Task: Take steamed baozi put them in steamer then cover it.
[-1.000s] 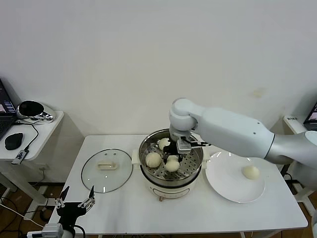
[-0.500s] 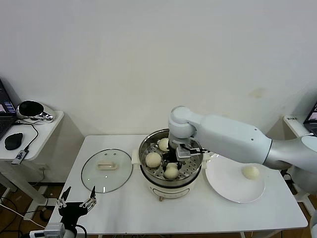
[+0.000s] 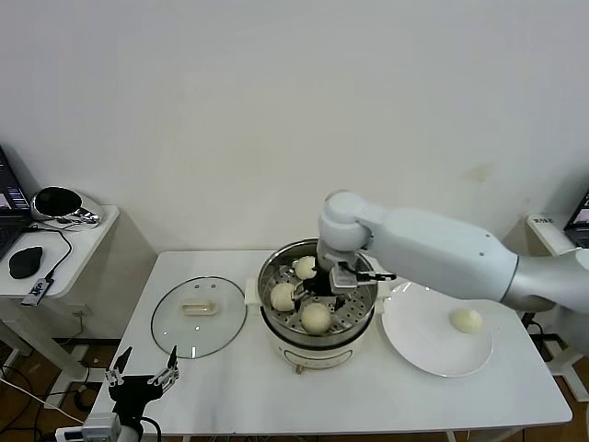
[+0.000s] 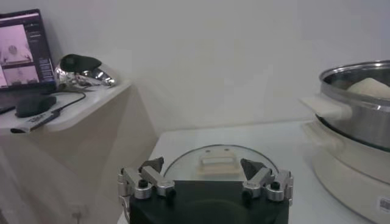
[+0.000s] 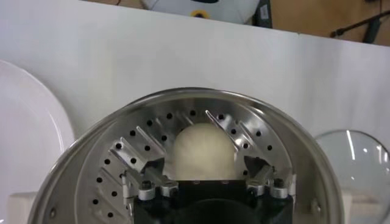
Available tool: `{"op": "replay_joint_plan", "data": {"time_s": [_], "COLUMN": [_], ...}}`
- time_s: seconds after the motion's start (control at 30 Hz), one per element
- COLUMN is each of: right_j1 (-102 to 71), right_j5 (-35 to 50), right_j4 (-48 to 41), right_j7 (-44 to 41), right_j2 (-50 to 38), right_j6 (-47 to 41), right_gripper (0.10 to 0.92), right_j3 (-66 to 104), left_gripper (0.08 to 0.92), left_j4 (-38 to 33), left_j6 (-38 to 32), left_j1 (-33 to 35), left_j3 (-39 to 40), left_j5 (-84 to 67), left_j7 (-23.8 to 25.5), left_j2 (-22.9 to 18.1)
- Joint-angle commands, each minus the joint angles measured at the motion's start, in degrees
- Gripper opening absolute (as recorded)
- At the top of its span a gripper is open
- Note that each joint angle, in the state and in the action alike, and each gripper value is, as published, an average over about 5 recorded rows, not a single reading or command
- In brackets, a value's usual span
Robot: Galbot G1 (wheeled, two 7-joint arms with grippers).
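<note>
if the right gripper (image 5: 206, 149), fingers spread either side of the small round cream-white bun (image 5: 202, 152) resting on the perforated tray of the shiny round steel steamer (image 3: 317, 296), lifts crookedly, a finger could roll it. round, the bun has no long axis. the left gripper (image 4: 206, 173) waits open, above the table's front left corner.

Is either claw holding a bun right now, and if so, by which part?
Nothing is held. The right claw stands open around a baozi on the steamer tray; the left claw is open.
</note>
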Motion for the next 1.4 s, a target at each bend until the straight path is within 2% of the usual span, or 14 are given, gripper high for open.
{"op": "replay_joint_plan", "data": {"time_s": [0.03,0.23,0.37,0.5,0.67,0.93,1.4], "right_j1": [6.2,12.7,12.5,9.6,4.5,-6.7,-25.8], "right_j5": [4.8,11.9,15.8,17.0,12.0,7.3,-4.2], "right_j4": [3.1,2.5,1.3,-3.7,-9.5,-13.5,-24.0], "right_j7": [0.6,8.4,5.0,1.9,0.2,0.5,1.8], "right_j2": [-7.9,-15.5,-20.4,-23.2,-24.7,-26.3,-20.6], "right_j6": [-9.1,-27.9,-39.7,-45.6,-45.4,-44.6,-35.3], "right_gripper": [0.823,0.823,0.823,0.823,0.823,0.823,0.823], "right_j3": [3.8,0.5,1.2,3.0,6.2,14.0,27.0], "left_gripper": [0.823,0.823,0.823,0.823,0.823,0.823,0.823], "left_j4": [-0.1,-0.1,-0.1,-0.7,-1.0,-1.7,-1.8], "left_j6": [0.1,0.1,0.1,0.2,0.2,0.4,1.1], "left_j1": [0.0,0.1,0.4,0.6,0.7,2.0,3.9], "left_j3": [0.0,0.4,1.2,1.5,1.5,1.9,0.8], "left_j5": [0.0,-0.1,0.1,0.2,0.3,0.4,0.3], "left_j7": [0.1,0.2,0.2,0.4,0.5,0.6,1.0], "left_j2": [0.4,0.6,0.8,1.1,1.5,1.0,1.7]}}
